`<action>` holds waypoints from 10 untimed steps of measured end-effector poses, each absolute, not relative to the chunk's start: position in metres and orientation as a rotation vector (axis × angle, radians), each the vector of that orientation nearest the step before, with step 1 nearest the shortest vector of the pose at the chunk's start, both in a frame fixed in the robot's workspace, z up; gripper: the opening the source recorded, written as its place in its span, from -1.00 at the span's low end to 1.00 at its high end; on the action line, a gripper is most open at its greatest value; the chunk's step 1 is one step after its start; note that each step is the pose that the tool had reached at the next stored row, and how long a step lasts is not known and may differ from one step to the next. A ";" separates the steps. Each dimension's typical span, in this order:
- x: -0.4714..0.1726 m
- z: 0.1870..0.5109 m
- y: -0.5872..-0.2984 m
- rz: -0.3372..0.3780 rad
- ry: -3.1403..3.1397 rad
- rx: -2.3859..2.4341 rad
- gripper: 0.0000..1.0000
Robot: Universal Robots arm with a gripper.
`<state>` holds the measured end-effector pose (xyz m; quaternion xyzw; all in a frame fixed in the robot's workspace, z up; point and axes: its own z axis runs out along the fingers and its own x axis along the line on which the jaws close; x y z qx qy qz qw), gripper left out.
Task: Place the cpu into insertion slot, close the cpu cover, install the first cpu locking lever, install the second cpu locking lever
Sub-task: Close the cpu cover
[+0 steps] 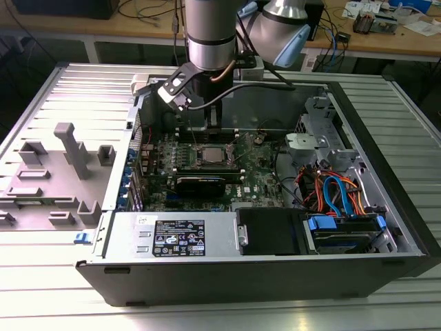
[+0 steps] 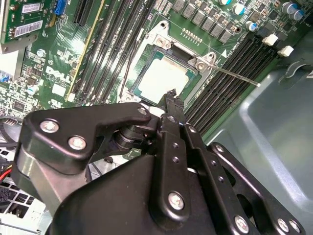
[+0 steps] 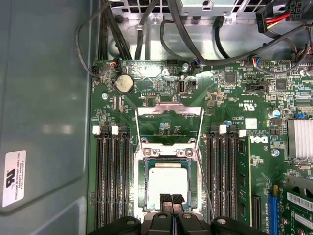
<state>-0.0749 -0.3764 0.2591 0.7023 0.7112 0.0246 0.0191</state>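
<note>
Slatted metal bench (image 1: 207, 314), open PC case (image 1: 413, 234) | my gripper (image 3: 171, 199) clenched empty above seated cpu (image 3: 167, 181) | labelled power supply (image 1: 172, 238) at exterior view's 6 o'clock.

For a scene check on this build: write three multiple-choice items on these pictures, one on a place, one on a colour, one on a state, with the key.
1. The cpu lies: A on the grey tray; B in the insertion slot; C on the power supply.
2. The circuit board is: A green; B red; C white.
3. The gripper is: A wide open; B clamped on a cable; C shut.
Key: B, its silver top shows inside the slot's rim; A, green lies all around the slot; C, the fingertips meet with nothing between them.
</note>
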 end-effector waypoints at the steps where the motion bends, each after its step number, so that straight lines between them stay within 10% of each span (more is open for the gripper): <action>1: -0.075 0.260 -0.376 0.076 2.208 2.180 -0.79; 10: -0.075 0.263 -0.376 0.076 2.208 2.180 -0.79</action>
